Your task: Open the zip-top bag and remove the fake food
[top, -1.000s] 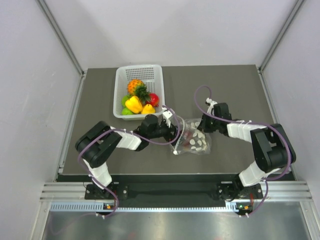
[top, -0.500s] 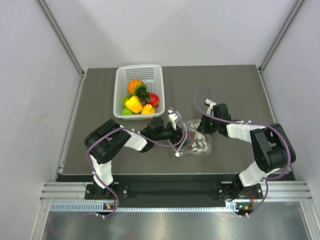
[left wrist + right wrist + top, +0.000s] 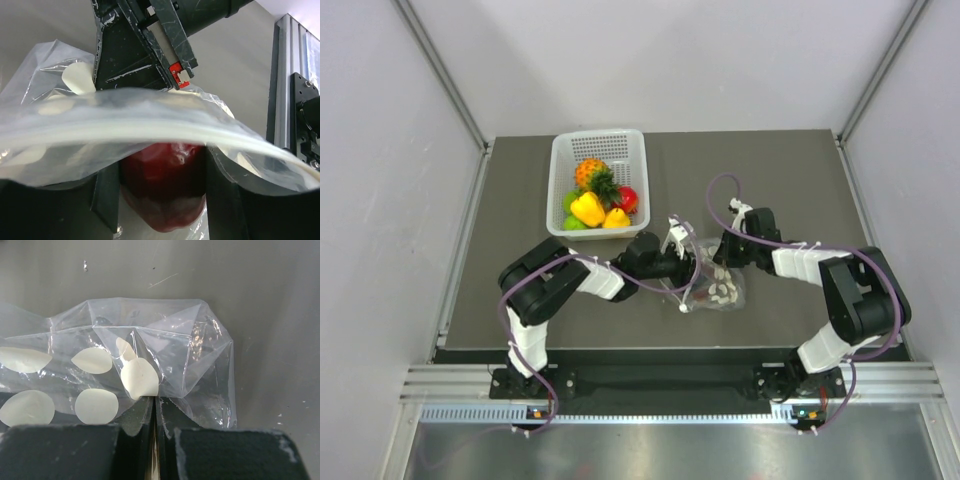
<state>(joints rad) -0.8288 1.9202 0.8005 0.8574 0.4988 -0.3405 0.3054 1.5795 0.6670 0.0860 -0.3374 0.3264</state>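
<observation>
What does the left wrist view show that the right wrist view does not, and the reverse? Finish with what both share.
Left wrist only: a dark red piece inside the zip-top bag, flanked by the left gripper, with the zip strip arching across. Right wrist only: the fold of plastic clamped in the shut right gripper. Both: the clear bag's cream dots.

Left wrist view: the blurred rim of the zip-top bag [image 3: 150,107] covers the top of the dark red piece [image 3: 162,190]. Whether the left claw [image 3: 682,272] grips that piece cannot be determined. Right wrist view: the bag's left side is cut off.
</observation>
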